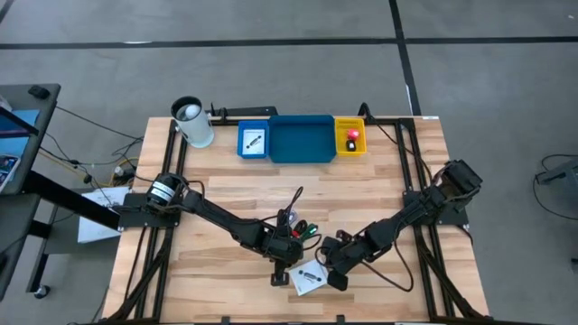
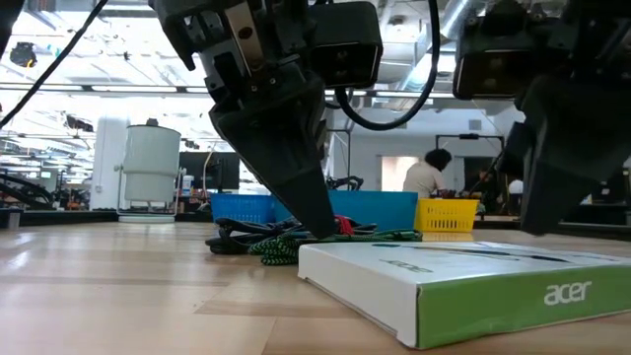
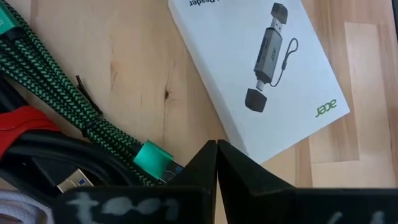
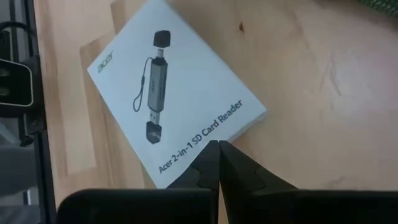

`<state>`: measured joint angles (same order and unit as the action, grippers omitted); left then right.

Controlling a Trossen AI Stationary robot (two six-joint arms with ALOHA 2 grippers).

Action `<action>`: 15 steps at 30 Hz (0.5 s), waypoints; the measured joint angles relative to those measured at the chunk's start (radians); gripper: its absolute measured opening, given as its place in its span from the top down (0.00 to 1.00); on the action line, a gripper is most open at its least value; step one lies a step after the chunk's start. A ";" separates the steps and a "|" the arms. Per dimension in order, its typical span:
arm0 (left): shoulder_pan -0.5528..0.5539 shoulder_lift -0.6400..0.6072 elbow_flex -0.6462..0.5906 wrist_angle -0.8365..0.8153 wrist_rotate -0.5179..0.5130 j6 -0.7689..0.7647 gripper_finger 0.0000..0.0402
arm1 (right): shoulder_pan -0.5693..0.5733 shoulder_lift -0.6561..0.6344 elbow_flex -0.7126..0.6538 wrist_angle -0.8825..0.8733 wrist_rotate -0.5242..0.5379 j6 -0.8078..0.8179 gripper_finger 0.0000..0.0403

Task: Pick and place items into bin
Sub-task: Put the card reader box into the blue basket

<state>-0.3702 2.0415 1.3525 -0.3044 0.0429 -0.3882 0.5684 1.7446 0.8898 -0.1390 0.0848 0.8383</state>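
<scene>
A: What does the high view show?
B: Both arms reach toward the near middle of the table (image 1: 226, 194). The left gripper (image 1: 283, 268) and the right gripper (image 1: 331, 271) flank a white packet (image 1: 310, 277). A bundle of cables (image 1: 302, 229) lies just beyond it. At the far edge stands the row of trays: small blue tray (image 1: 254, 142) holding a packet, wide blue tray (image 1: 302, 140), yellow tray (image 1: 350, 138) holding a red block (image 1: 352, 134). A white cup (image 1: 193, 122) stands left of them.

A: And the low view?
B: The packet (image 2: 463, 281) lies flat in front, cables (image 2: 286, 240) behind it, left gripper (image 2: 317, 225) tip down beside them.

A: The left wrist view?
B: The jaws are pressed together, empty, between the packet (image 3: 258, 74) and the green cable (image 3: 68, 99).

A: The right wrist view?
B: The jaws are closed, empty, just beside the packet (image 4: 171, 93) edge.
</scene>
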 joint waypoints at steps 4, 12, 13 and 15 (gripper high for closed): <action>0.000 0.000 0.000 -0.004 0.000 0.000 1.00 | -0.008 -0.001 0.000 0.004 -0.005 -0.012 1.00; 0.009 0.000 0.000 -0.076 0.007 0.000 1.00 | -0.008 -0.002 0.000 0.005 -0.009 -0.026 1.00; 0.013 0.000 0.000 -0.094 0.020 0.000 1.00 | -0.008 -0.002 0.000 0.005 -0.009 -0.026 1.00; 0.021 -0.011 0.000 -0.143 0.031 0.001 1.00 | -0.008 -0.002 0.001 0.005 -0.009 -0.027 1.00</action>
<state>-0.3492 2.0309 1.3525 -0.4473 0.0737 -0.3874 0.5602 1.7424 0.8906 -0.1345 0.0757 0.8116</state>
